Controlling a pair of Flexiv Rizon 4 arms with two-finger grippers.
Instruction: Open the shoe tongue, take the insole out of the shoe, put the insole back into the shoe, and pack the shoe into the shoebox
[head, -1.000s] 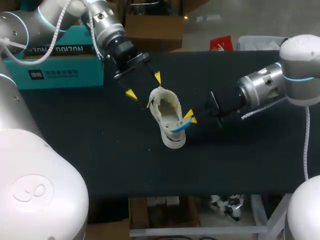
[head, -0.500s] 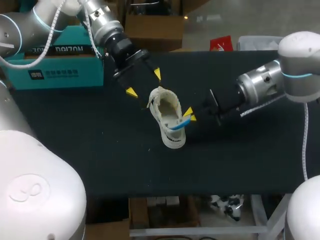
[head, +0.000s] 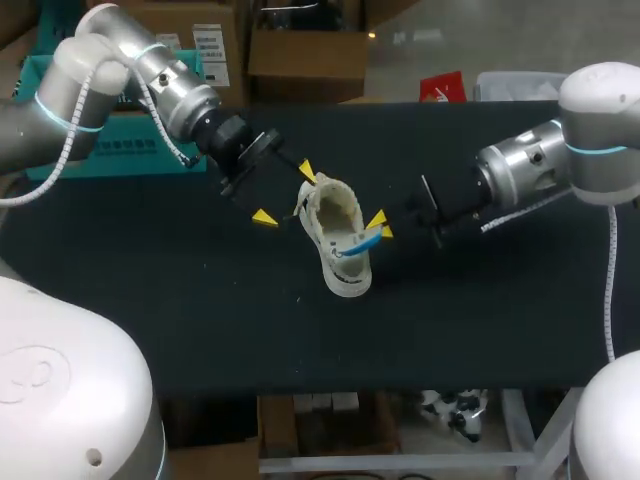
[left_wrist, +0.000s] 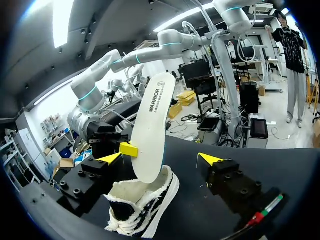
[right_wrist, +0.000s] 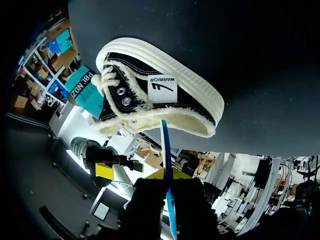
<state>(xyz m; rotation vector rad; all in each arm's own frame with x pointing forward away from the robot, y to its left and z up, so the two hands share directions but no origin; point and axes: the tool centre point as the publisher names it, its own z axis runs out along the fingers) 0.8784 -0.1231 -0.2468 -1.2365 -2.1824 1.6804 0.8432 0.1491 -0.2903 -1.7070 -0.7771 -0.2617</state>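
Dark desk (head: 200, 300) carries the shoe (head: 338, 255) on its sole. Right pincer (head: 381, 227) grips the insole (left_wrist: 154, 127), which stands upright above the shoe's opening. Left pincer (head: 284, 195) gapes wide just beside the shoe. Unheld, the shoe may skid or tip if the insole snags.

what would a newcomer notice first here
The white insole stands above the shoe mid-table, pinched by the right hand. The left hand hangs open beside the shoe. A teal shoebox sits at the table's far left.
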